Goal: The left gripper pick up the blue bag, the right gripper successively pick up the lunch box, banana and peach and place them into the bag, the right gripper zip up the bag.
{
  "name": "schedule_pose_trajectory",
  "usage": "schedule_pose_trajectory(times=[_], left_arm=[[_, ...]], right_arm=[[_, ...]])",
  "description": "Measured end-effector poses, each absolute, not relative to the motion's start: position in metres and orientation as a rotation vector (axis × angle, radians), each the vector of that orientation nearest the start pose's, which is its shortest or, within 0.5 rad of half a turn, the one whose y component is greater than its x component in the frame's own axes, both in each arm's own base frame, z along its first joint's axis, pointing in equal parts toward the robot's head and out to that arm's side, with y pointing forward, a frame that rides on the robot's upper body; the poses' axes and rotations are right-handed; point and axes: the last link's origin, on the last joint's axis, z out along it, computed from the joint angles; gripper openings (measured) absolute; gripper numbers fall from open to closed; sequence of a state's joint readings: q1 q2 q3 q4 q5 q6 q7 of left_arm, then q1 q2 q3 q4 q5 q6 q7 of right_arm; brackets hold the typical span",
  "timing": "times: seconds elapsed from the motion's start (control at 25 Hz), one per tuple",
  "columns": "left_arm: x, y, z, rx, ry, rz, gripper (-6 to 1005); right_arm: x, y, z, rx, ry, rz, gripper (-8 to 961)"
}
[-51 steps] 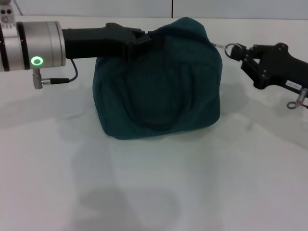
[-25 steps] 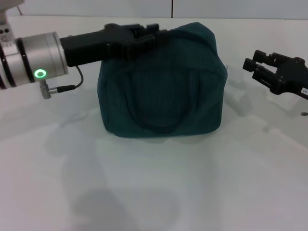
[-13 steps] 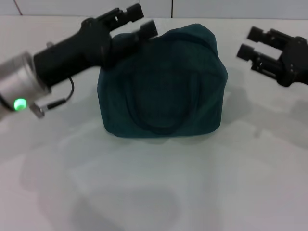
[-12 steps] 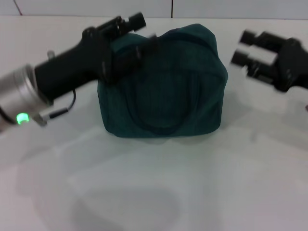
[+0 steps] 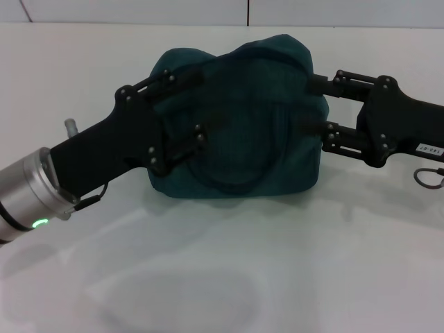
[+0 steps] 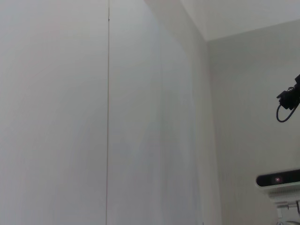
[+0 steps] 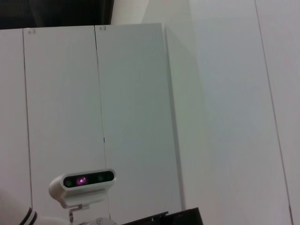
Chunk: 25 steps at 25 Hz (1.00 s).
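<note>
The blue bag (image 5: 253, 132) stands on the white table (image 5: 277, 263) at the middle, bulging, with one rope handle lying down its front face. My left gripper (image 5: 184, 104) is open in front of the bag's left side, its fingers spread over the fabric. My right gripper (image 5: 310, 105) is open at the bag's right side, with its fingertips at the fabric. Neither holds anything. The lunch box, banana and peach are out of view. The wrist views show no bag.
A small cable loop (image 5: 430, 177) hangs by my right arm at the right edge. A white wall runs along the table's far side. The wrist views point up at wall panels and a small camera unit (image 6: 279, 179) (image 7: 82, 180).
My right gripper let go of the zip's ring pull, drew back, then came in to the bag's right side. My left gripper left the bag's top and moved to its front left.
</note>
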<state>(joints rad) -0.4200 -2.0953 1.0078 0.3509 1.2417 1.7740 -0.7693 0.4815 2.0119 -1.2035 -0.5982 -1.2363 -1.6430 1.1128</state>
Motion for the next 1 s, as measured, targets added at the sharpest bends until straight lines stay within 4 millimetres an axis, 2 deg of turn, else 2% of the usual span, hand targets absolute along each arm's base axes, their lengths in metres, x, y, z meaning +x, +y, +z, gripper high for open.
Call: schedule_pose_trajectory(times=[0.56, 1.0], left_arm=[[-0.238, 0.273, -0.016, -2.356, -0.119, -1.369, 607], [-0.242, 0.256, -0.018, -2.445, -0.021, -1.329, 608]], right_arm=[[0.209, 0.314, 0.003, -2.607, 0.121, 1.248, 589], [0.213, 0.306, 0.008, -2.626, 0.076, 1.256, 589]])
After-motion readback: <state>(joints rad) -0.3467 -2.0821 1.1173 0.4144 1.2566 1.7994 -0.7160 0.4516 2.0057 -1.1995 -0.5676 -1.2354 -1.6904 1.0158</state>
